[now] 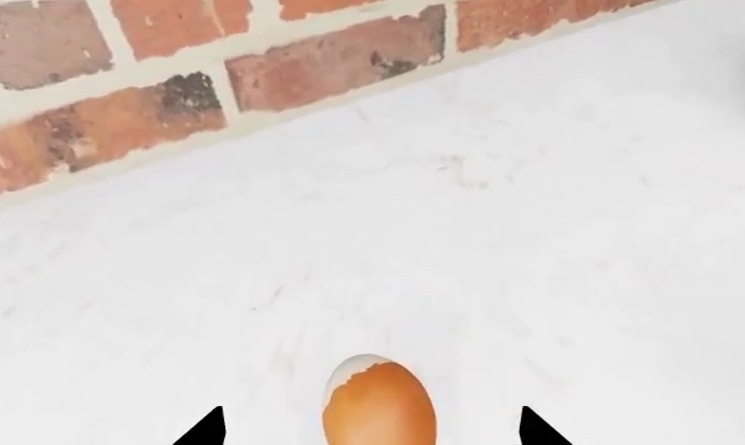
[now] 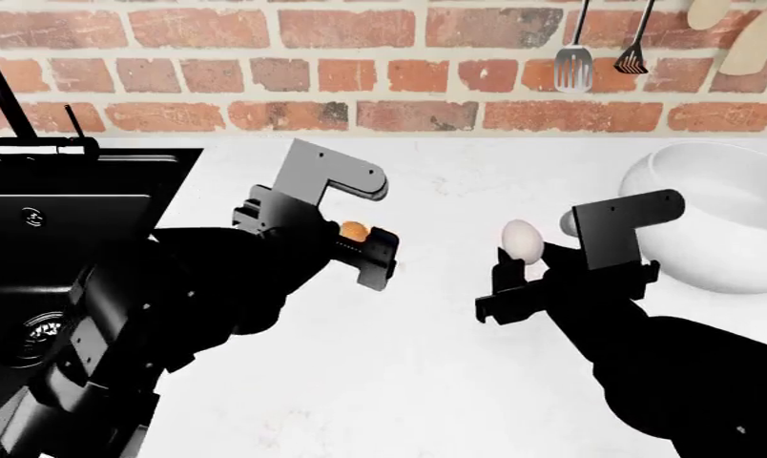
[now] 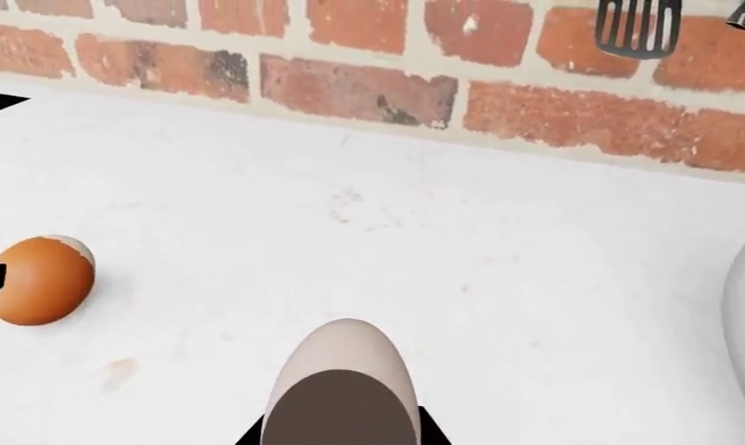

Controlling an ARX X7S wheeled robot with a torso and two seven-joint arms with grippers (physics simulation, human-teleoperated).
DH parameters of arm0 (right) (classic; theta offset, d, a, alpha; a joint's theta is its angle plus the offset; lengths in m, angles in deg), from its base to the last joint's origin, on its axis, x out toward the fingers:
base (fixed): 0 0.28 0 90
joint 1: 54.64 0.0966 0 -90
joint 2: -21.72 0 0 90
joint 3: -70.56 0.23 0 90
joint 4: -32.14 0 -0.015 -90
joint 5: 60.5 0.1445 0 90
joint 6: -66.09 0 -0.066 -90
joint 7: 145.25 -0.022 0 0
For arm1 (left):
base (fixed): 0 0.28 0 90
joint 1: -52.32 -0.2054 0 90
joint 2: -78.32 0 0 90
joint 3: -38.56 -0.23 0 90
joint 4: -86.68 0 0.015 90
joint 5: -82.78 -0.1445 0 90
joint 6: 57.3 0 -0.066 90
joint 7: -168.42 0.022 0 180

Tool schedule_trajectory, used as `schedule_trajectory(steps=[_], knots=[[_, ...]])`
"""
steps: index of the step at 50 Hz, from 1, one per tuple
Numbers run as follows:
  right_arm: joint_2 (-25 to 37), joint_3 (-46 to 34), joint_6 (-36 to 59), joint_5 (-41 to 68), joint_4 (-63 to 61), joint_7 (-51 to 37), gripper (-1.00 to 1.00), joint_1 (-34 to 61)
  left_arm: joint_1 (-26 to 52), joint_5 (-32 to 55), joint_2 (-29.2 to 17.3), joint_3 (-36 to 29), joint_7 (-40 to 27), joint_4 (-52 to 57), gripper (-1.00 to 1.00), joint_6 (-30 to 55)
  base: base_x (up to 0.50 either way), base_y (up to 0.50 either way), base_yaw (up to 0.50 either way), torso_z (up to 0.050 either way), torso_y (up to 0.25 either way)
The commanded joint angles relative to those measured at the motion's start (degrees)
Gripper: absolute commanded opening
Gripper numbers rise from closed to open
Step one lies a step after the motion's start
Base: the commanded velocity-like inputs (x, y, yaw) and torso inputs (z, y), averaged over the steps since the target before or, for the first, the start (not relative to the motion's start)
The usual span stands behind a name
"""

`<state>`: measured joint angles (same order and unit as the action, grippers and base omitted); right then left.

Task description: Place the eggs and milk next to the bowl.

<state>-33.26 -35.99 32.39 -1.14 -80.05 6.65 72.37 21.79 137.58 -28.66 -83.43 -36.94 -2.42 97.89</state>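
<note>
- A red-brown brick wall (image 2: 358, 57) with pale mortar joints is seen running along the back of the scene; some bricks are marked with dark stains.
- A white, faintly speckled countertop (image 2: 397, 382) is laid out below the wall and meets it at a straight edge.
- A black sink (image 2: 52, 248) is set into the countertop at the left, with a drain (image 2: 40, 334) visible in its basin.
- A black faucet (image 2: 9, 95) is mounted behind the sink.
- A slotted spatula (image 2: 573, 57), a dark whisk-like utensil (image 2: 633, 48) and pale wooden utensils (image 2: 740, 33) are hung on the wall at the upper right.
- The surfaces are evenly lit, with only soft shadows cast.
</note>
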Motion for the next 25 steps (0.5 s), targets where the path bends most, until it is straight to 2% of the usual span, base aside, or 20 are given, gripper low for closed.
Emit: schedule_trajectory(steps=[1, 25], knots=[[0.43, 0.48, -0.61, -0.3, -0.53, 0.29, -1.0, -0.81, 1.53, -3.85, 1.89, -3.22, 4.49, -7.84, 1.0, -4.47, 0.0, 0.0, 0.0, 0.0, 0.0], [0.38, 0.04, -2.22, -0.9, 0.81, 1.74, -1.0, -1.38, 1.71, -5.84, 4.75, -6.35, 8.45, -18.39, 1.0, -6.89, 0.0, 0.0, 0.0, 0.0, 0.0]])
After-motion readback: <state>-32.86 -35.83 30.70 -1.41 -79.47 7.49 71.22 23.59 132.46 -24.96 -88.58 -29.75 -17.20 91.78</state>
